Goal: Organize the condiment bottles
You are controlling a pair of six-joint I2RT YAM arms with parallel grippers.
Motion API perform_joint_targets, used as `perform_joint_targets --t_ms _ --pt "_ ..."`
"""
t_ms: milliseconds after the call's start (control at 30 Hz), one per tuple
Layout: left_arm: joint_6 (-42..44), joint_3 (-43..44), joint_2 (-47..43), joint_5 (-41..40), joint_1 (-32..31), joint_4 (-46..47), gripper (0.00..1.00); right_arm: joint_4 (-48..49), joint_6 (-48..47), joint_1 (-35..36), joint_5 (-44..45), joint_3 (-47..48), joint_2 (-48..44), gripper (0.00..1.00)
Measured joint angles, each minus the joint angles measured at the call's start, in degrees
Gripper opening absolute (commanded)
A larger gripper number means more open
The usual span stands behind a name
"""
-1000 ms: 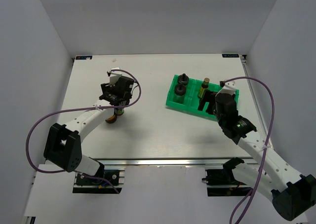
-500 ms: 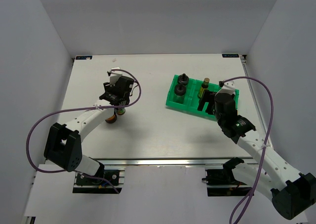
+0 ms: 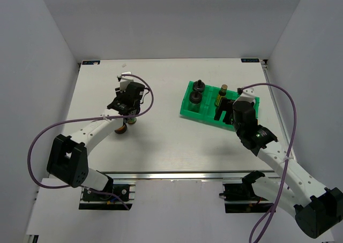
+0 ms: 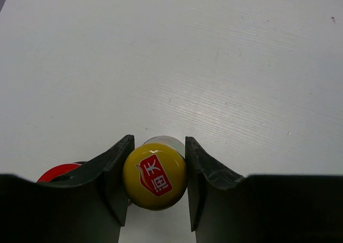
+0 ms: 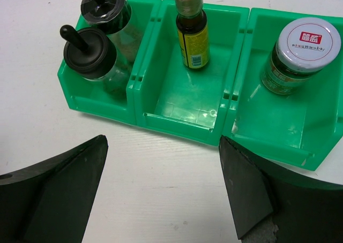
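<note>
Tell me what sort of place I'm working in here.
Probably a lab test cell, not a kitchen: plain white walls box in a white table, a metal rail runs along its near edge, and a green bin holds condiment bottles.

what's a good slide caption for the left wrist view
left end effector gripping a round yellow bottle cap with red label, red cap beside it, white table

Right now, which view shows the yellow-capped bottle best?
Left wrist: the yellow-capped bottle sits large and centred between the fingers of the left hand, and the cap logo is sharp. In top external it is mostly hidden under that hand. Right wrist shows only the green bin, not this bottle.
</note>
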Motion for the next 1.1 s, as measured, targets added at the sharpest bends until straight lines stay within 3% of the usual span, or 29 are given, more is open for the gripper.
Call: perform_joint_targets --t_ms 167,233,700,867,1100 --pt "0.9 -0.5 -1.2 2.3 0.0 -0.4 0.09 0.0 0.0 0.0 -0.2 0.0 0.0 0.89" --pt "1.3 -0.8 -1.8 3.7 0.0 -0.5 0.0 0.0 0.0 0.0 -0.2 0.0 0.0 0.89" --pt "4.5 -3.5 -12.4 24.3 -0.7 3.4 0.0 -0.4 1.0 0.0 1.1 0.0 -2.7 0.89" --pt "6.3 -0.8 -10.6 28.4 -5.3 5.3 0.0 -2.9 4.1 0.0 7.5 0.2 -5.7 0.89" --pt "11.2 11.9 -0.3 29.3 -16.4 7.3 0.0 -13.2 11.4 -0.1 20.5 3.0 -7.5 0.89"
